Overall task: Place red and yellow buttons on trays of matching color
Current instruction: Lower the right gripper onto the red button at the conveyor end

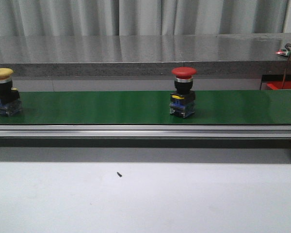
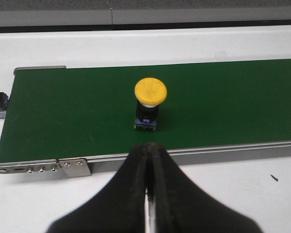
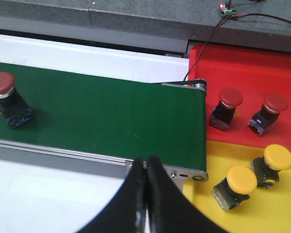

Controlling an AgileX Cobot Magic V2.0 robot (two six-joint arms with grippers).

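A yellow button (image 1: 2, 91) stands upright at the far left of the green belt (image 1: 111, 107); it also shows in the left wrist view (image 2: 150, 99). A red button (image 1: 183, 91) stands upright near the belt's middle and shows in the right wrist view (image 3: 6, 98). My left gripper (image 2: 150, 148) is shut and empty, short of the belt's near rail, in line with the yellow button. My right gripper (image 3: 146, 162) is shut and empty near the belt's right end. A red tray (image 3: 242, 73) holds two red buttons; a yellow tray (image 3: 281, 213) holds two yellow buttons. Neither gripper shows in the front view.
A grey counter (image 1: 136, 48) runs behind the belt. A small circuit board with wires (image 1: 288, 51) sits at its right end. The belt's aluminium rail (image 1: 136, 130) runs along the front. A tiny dark speck (image 1: 119, 174) lies on the white table.
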